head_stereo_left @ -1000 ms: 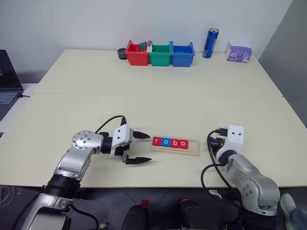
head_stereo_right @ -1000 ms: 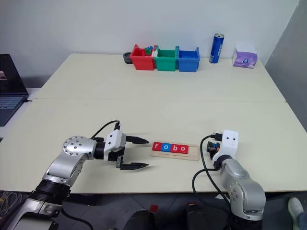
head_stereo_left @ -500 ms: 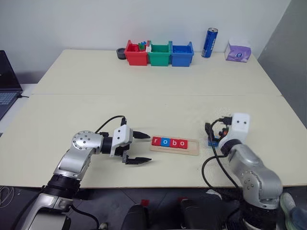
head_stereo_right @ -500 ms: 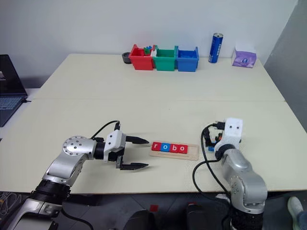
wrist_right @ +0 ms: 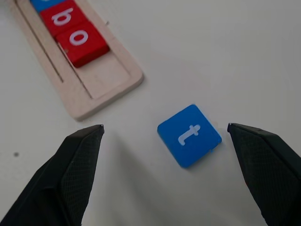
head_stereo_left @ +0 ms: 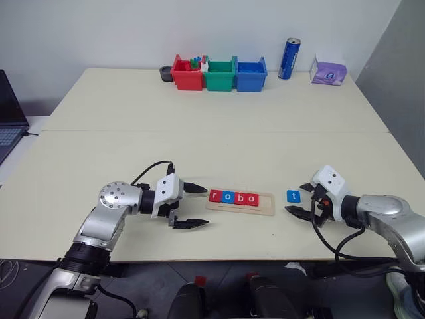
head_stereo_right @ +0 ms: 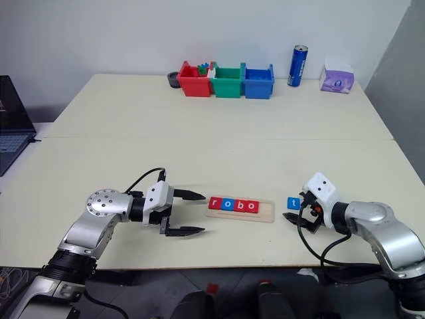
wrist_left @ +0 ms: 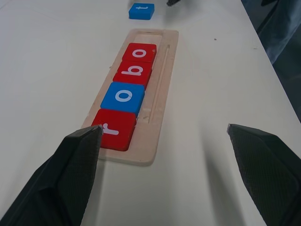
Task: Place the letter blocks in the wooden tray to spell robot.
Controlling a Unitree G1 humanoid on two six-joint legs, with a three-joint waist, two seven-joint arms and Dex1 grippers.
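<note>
Blocks: from my head I count four in the tray (head_stereo_left: 240,201), spelling "robo", and one blue t (head_stereo_left: 293,196) on the table (head_stereo_left: 199,146) just past its empty right end. My left wrist: left gripper (wrist_left: 169,179) wide, facing the tray end. My right wrist: right gripper (wrist_right: 164,174) wide around the t, holding nothing.

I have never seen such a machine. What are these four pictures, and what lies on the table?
It is a humanoid robot with two arms. Two pictures come from its head, looking down over the arms; two come from cameras on the wrists, looking along the black jaws. On the table lies a wooden tray holding four letter blocks that spell "robo", with one free place at its end. A blue "t" block lies on the table beside the tray. The left gripper and the right gripper both stand open and hold nothing. Far back stand three coloured bins and a can.
</note>
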